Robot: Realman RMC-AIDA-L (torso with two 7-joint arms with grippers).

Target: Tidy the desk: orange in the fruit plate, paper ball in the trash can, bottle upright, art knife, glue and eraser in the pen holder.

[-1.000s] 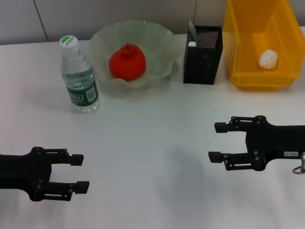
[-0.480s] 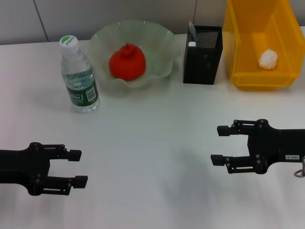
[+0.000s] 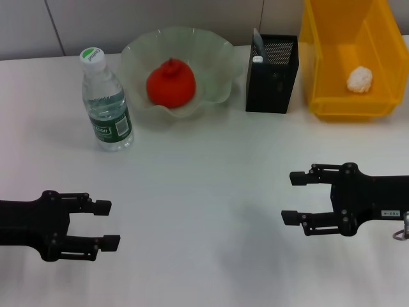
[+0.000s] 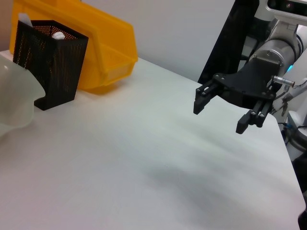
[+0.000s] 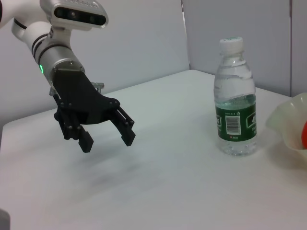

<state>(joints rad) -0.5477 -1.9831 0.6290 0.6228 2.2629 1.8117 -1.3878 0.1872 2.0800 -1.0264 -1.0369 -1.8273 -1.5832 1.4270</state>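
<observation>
The orange (image 3: 170, 83) sits in the pale-green fruit plate (image 3: 217, 54) at the back. The bottle (image 3: 105, 100) stands upright to its left; it also shows in the right wrist view (image 5: 235, 111). The black mesh pen holder (image 3: 271, 66) holds a white-topped item and a grey one. The white paper ball (image 3: 359, 78) lies in the yellow trash can (image 3: 348, 105). My left gripper (image 3: 105, 224) is open and empty near the front left. My right gripper (image 3: 293, 197) is open and empty at the front right. The eraser is not in view.
The white table (image 3: 204, 179) stretches between the two grippers. A grey wall runs behind the objects. The left wrist view shows the pen holder (image 4: 50, 62), the trash can (image 4: 103, 52) and my right gripper (image 4: 221, 114).
My right gripper has drawn back slightly toward the front edge and my left has shifted a little toward the back; they stay open. Nothing on the table has moved.
</observation>
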